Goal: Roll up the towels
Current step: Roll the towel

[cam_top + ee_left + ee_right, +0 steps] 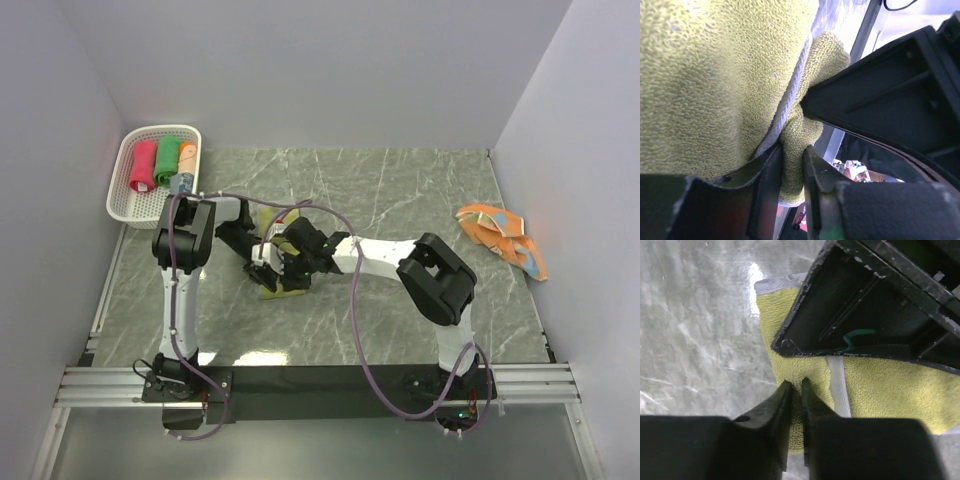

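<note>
A yellow towel (272,288) lies on the marble table with both grippers meeting on it. My left gripper (262,272) is shut on a bunched fold of the yellow towel (715,75), which shows between its jaws (792,149). My right gripper (292,268) is shut on the towel's near edge (795,382), beside the white stripe of the yellow towel (880,385). The black body of the left gripper (865,305) presses on the cloth just beyond. An orange towel with light-blue marks (505,238) lies crumpled at the far right.
A white perforated basket (120,200) stands at the back left. It holds rolled towels: pink-red (143,166), green (166,158), orange (188,155) and a grey-blue one (181,182). Grey walls close in the table on three sides.
</note>
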`<state>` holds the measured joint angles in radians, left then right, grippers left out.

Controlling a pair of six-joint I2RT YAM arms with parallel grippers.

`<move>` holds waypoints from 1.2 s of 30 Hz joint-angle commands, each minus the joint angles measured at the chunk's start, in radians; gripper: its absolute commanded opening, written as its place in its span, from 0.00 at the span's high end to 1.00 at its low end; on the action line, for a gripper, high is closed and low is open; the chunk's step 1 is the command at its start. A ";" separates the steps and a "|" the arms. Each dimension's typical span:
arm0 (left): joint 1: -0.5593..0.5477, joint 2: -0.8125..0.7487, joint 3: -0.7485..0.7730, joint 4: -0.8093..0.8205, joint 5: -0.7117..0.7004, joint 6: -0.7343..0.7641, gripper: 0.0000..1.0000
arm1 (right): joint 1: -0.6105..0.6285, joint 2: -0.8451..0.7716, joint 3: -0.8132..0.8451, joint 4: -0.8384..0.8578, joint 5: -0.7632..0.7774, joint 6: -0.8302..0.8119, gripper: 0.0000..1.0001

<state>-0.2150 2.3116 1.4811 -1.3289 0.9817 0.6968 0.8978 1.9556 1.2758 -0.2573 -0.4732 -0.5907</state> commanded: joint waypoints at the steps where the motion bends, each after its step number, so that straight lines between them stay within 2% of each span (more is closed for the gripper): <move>1: 0.032 -0.030 -0.002 0.152 -0.095 0.055 0.67 | 0.009 0.035 0.033 -0.072 0.024 -0.024 0.94; 3: 0.046 -0.044 0.004 0.155 -0.080 0.052 0.59 | 0.007 0.037 0.045 -0.124 -0.002 -0.031 1.00; 6: 0.084 -0.092 0.015 0.161 -0.025 0.043 0.50 | -0.005 0.022 0.057 -0.187 -0.062 -0.026 1.00; 9: 0.123 -0.156 0.030 0.197 0.000 0.009 0.46 | -0.017 0.008 0.074 -0.253 -0.120 -0.015 1.00; 15: 0.210 -0.279 0.076 0.338 0.041 -0.135 0.46 | -0.045 0.046 0.144 -0.356 -0.195 0.041 1.00; 19: 0.290 -0.441 0.029 0.477 0.064 -0.239 0.47 | -0.085 0.133 0.301 -0.482 -0.287 0.094 1.00; 22: 0.325 -0.599 -0.086 0.621 0.028 -0.301 0.46 | -0.120 0.222 0.420 -0.583 -0.360 0.130 1.00; 25: 0.350 -0.752 -0.223 0.686 -0.029 -0.327 0.46 | -0.151 0.330 0.550 -0.701 -0.436 0.150 1.00; 26: 0.353 -0.830 -0.289 0.698 -0.041 -0.318 0.46 | -0.161 0.379 0.575 -0.738 -0.465 0.161 1.00; 27: 0.356 -0.831 -0.323 0.701 -0.058 -0.307 0.46 | -0.166 0.399 0.595 -0.755 -0.479 0.169 1.00; 30: 0.352 -0.997 -0.464 0.674 -0.097 -0.199 0.44 | -0.174 0.477 0.681 -0.825 -0.507 0.169 1.00; 33: 0.274 -1.147 -0.586 0.639 -0.187 -0.027 0.42 | -0.181 0.529 0.723 -0.839 -0.525 0.207 1.00; 34: 0.213 -1.208 -0.646 0.646 -0.219 0.027 0.41 | -0.183 0.542 0.741 -0.841 -0.535 0.218 1.00; 36: 0.113 -1.259 -0.705 0.718 -0.310 0.039 0.41 | -0.183 0.574 0.757 -0.853 -0.539 0.242 1.00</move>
<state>0.0078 1.1248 0.8455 -0.6743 0.8005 0.5995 0.7120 2.4767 1.9934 -1.0512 -1.0130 -0.3820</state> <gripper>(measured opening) 0.585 0.031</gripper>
